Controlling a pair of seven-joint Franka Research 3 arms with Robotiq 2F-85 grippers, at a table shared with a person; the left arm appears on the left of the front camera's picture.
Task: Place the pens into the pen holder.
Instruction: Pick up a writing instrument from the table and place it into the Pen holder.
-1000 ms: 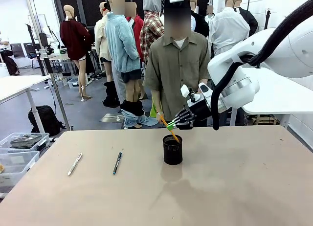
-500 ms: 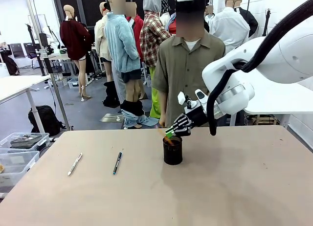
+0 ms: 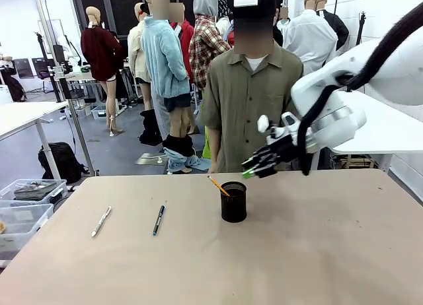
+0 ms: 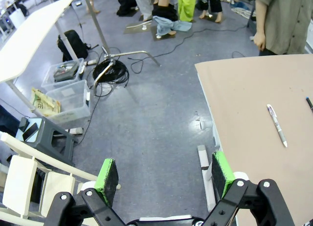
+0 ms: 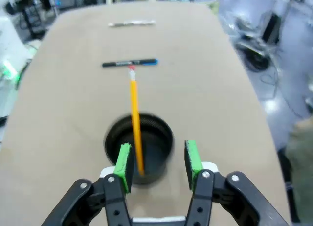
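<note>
The black mesh pen holder [image 3: 233,201] stands mid-table with an orange pencil [image 3: 217,185] in it, leaning out to the left. My right gripper [image 3: 254,169] hovers just above and right of the cup, open, with nothing between its fingers. In the right wrist view the pencil [image 5: 135,118] rises from the holder [image 5: 161,138] in front of my right gripper [image 5: 158,165]. A dark pen [image 3: 158,220] and a white pen [image 3: 101,220] lie flat to the left. My left gripper [image 4: 164,174] hangs open over the floor beside the table, with the white pen [image 4: 277,124] visible.
A person in an olive shirt [image 3: 248,100] stands at the far edge behind the holder. Clear plastic bins [image 3: 26,203] sit on the floor off the table's left edge. The table [image 3: 317,252] has free room at front and right.
My right gripper opened and let go of the orange pencil, which now rests in the holder. The gripper then drew back to the right.
</note>
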